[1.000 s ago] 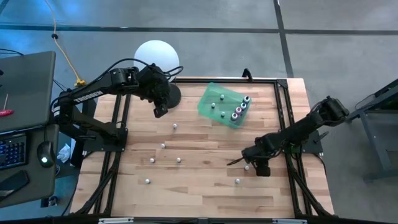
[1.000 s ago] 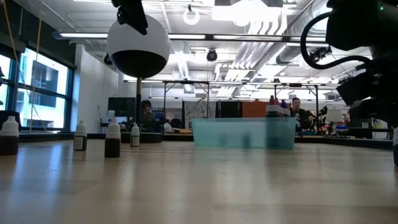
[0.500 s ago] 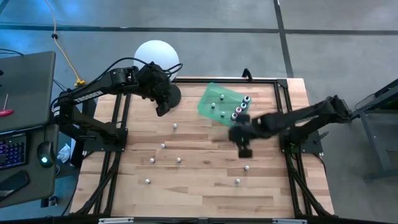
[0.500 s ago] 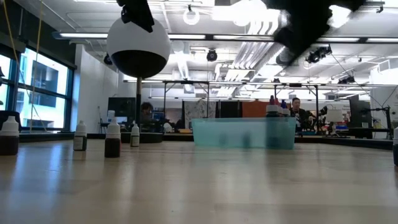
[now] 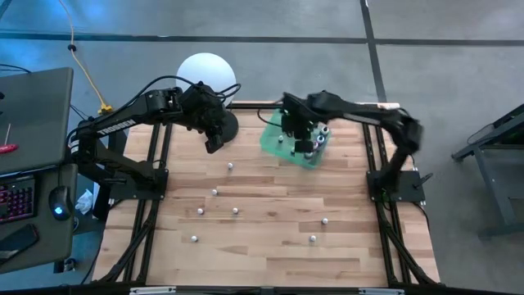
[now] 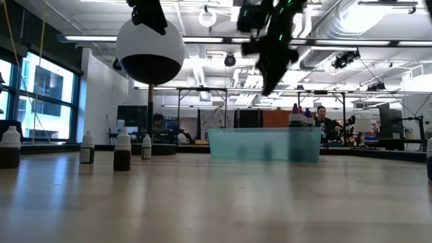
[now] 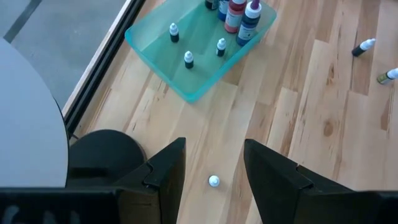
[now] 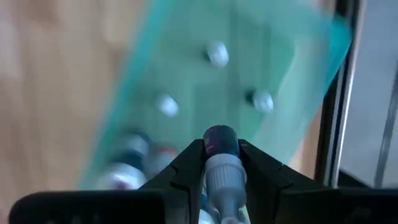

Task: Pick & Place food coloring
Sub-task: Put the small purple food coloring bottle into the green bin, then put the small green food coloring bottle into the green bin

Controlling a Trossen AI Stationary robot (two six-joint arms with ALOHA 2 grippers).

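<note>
Several tiny food colouring bottles (image 5: 214,192) with whitish caps stand scattered on the wooden table. More of them stand in the teal tray (image 5: 278,141) at the far side, also seen in the left wrist view (image 7: 186,87). My right gripper (image 5: 301,141) hangs over this tray, shut on one bottle (image 8: 219,163). My left gripper (image 5: 211,146) is open above the table beside the lamp's dark base (image 5: 228,124). A loose bottle (image 7: 214,181) stands on the table below the gap between its fingers. My right gripper pinches the bottle between its two fingers, which point down from above. The bottle lies along the fingers, and its dark purple end (image 8: 219,138) sticks out past the fingertips. It is lifted clear, above the tray's floor (image 8: 236,74).
A big white globe lamp (image 5: 206,72) stands at the table's far left corner, tall in the low view (image 6: 150,50). Larger bottles (image 7: 242,12) crowd one end of the tray. Two bottles (image 7: 364,47) stand upright farther off. A dark frame (image 5: 370,156) edges the table.
My right gripper has risen from the table's near right part and swung toward the far edge. It now hangs over the teal tray with the bottle. The loose bottles on the table have stayed in place.
</note>
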